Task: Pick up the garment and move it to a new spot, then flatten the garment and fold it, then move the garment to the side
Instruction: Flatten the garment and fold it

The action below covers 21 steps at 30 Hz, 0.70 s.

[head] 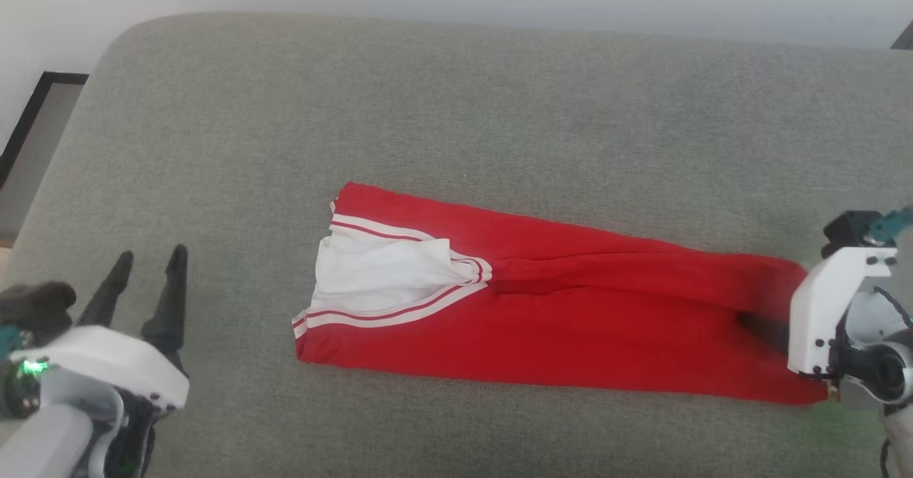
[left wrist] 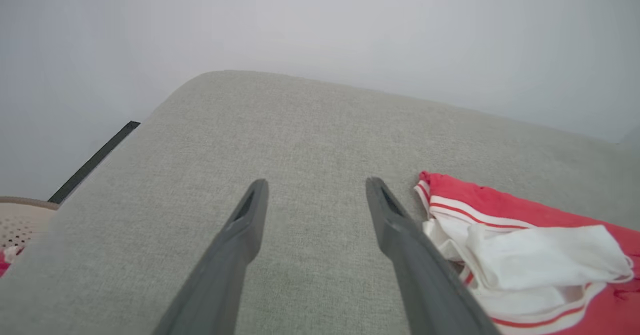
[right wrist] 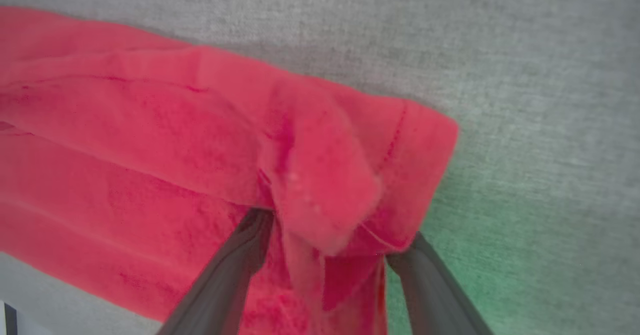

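At garment (head: 570, 321) hem, right gripper (right wrist: 337, 227) jaws gape astride bunched cloth, left gripper (head: 151, 253) jaws apart; a snag could unfold it.

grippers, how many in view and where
2: left gripper, open, over the cushion beside the garment's white-sleeved end; right gripper, open, straddling a bunched fold at its other end.

garment (head: 570, 321) end hidden behind right arm (head: 827, 321), right end effector (right wrist: 337, 230) tips buried under blurred red folds

The red garment (head: 570, 335) lies folded lengthwise into a strip, white striped-trim sleeve on top.
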Tool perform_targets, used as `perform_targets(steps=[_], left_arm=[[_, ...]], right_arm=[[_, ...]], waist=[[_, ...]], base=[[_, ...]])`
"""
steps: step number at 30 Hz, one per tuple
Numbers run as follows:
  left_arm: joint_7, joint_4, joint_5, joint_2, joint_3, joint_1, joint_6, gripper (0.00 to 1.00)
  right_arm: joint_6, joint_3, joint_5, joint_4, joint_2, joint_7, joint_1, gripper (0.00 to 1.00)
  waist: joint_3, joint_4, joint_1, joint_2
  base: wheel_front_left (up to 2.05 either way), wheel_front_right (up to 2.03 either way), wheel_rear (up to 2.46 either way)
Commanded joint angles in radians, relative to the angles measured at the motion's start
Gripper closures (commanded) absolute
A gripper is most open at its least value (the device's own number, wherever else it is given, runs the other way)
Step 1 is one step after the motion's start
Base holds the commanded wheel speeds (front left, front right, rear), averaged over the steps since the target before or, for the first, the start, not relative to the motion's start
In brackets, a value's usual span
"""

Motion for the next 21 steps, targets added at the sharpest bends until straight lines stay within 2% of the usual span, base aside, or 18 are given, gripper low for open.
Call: perform_targets(steps=[1,7,12,21], left_arm=[[-0.004,0.01,0.02,-0.027,0.031,0.037,-0.02,0.0],[-0.004,0.047,0.114,-0.123,0.172,0.107,-0.082,0.0],[-0.005,0.064,0.159,-0.172,0.247,0.132,-0.121,0.0],[-0.005,0.098,0.233,-0.246,0.332,0.138,-0.185,0.0]], right_arm=[[0.006,0.058,0.04,0.024,0.048,0.015,0.015,1.0],[0.004,0.092,0.122,0.027,0.011,-0.007,-0.01,1.0],[0.003,0.084,0.161,0.014,-0.019,-0.037,-0.028,1.0],[0.002,-0.022,0.187,0.069,-0.137,-0.091,-0.04,1.0]], waist=[[0.002,0.004,0.0,-0.0001],[0.002,0.006,0.0,-0.0001],[-0.002,-0.003,0.0,-0.0001],[0.002,-0.031,0.0,-0.0001]], base=[[0.0,0.0,0.0],[0.0,0.0,0.0],[0.0,0.0,0.0],[0.0,0.0,0.0]])
